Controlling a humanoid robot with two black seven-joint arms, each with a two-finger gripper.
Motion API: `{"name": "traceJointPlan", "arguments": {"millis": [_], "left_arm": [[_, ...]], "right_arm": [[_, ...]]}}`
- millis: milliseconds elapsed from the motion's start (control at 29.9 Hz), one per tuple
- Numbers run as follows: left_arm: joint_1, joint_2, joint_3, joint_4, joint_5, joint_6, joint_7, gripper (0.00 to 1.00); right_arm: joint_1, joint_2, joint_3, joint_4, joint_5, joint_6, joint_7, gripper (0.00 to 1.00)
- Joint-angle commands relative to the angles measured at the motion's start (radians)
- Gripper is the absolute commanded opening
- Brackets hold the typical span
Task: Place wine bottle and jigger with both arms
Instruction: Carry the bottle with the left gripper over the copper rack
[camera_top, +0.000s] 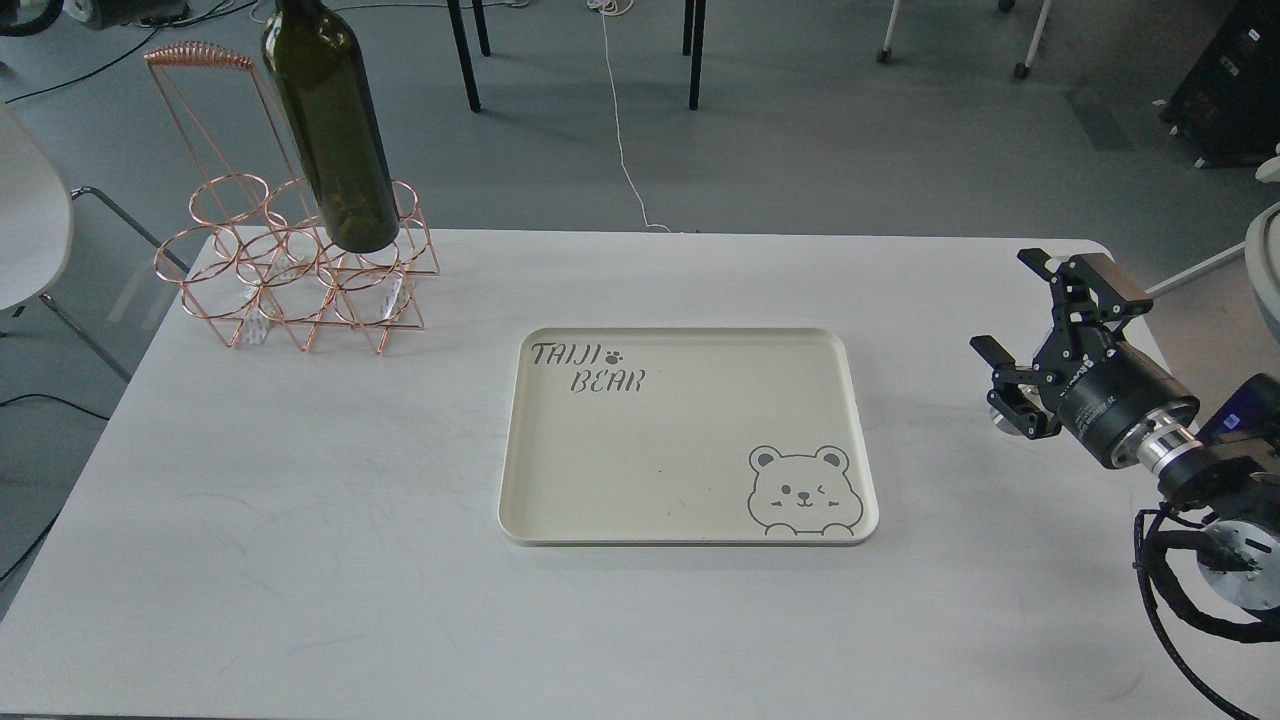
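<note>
On the white table, the right gripper (jaws spread, empty) should straddle the half-hidden jigger squarely before clamping.

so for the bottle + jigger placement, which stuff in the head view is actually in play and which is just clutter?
In play:
- wine bottle, held by the left claw over the copper wire rack
- right claw, open, at the table's right edge
- small shiny piece behind that claw, possibly the jigger, mostly hidden
- cream bear tray, bare, likely the target

Clutter:
- chair legs and white cable on the floor
- white chair at left
</note>
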Motion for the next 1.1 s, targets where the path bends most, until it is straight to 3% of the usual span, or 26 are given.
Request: {"name": "traceJointPlan", "arguments": {"millis": [0,1069], "left_arm": [[0.005,-0.007,0.012,0.011,-0.003,0.008,0.000,0.05],[0.043,0.005,0.041,0.027,0.006,0.024,0.000,0.05]], "right_arm": [[0.000,0.000,0.000,0.000,0.000,0.000,0.000,0.99],[-0.009,-0.003,-0.003,0.000,0.000,0.000,0.000,0.99]]}}
